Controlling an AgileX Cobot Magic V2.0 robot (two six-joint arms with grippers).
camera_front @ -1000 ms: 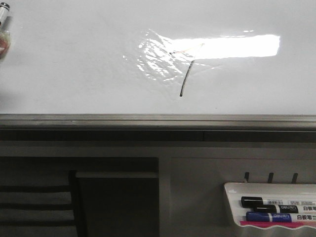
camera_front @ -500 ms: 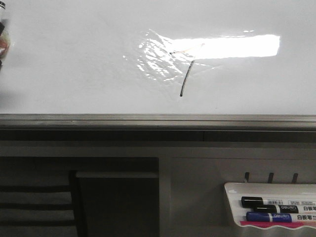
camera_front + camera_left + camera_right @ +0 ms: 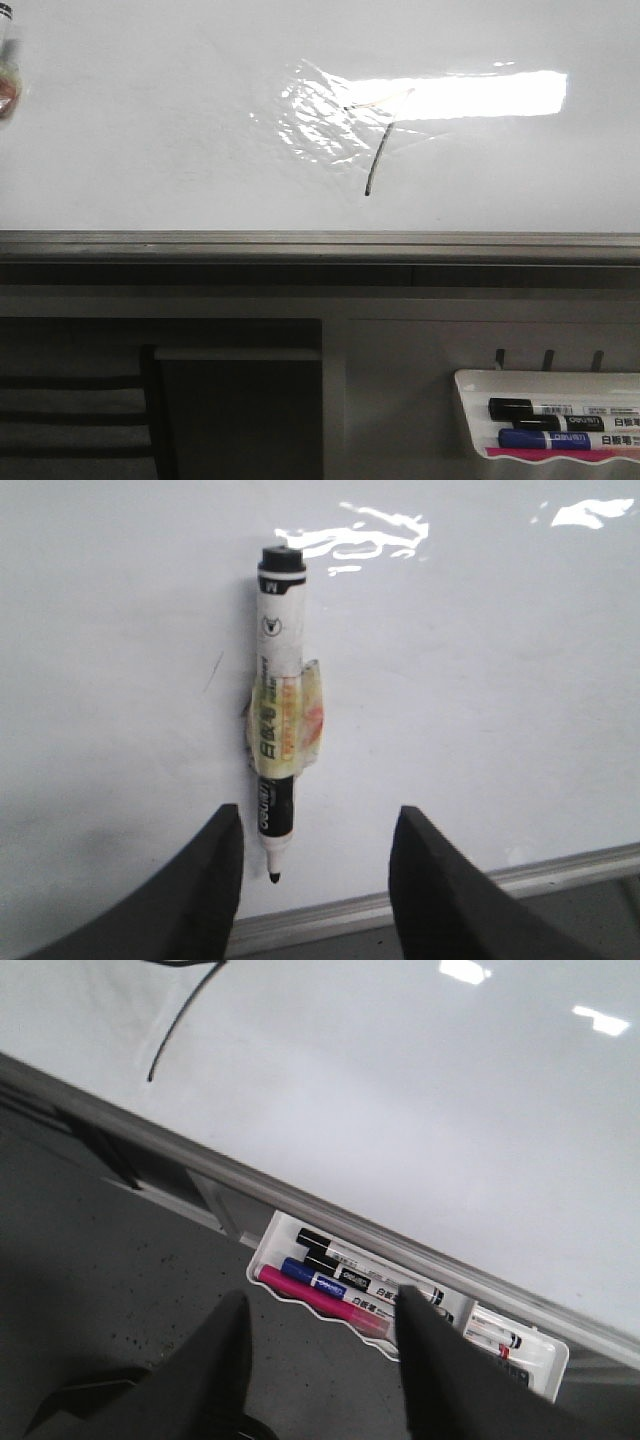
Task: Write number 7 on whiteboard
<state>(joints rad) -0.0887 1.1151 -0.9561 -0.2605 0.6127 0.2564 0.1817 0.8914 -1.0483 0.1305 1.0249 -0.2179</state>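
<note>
The number 7 point(image 3: 375, 145) sits on the whiteboard point(image 3: 150, 130) near the middle, just beside the bright glare: a faint slanted top stroke and a darker curved downstroke ending above the grey bottom rail point(image 3: 320, 243). My left gripper point(image 3: 315, 865) has its fingers spread with nothing between them. The uncapped black marker point(image 3: 278, 740) clings to the board in front of them (a taped patch round its middle seems to hold it there), tip down, touching neither finger. I judge it light, stiff and slick-barrelled; the taped band would give the best purchase. My right gripper point(image 3: 320, 1345) is likewise spread and empty, hanging above the white marker tray point(image 3: 400, 1305) with its black, blue and pink pens.
</note>
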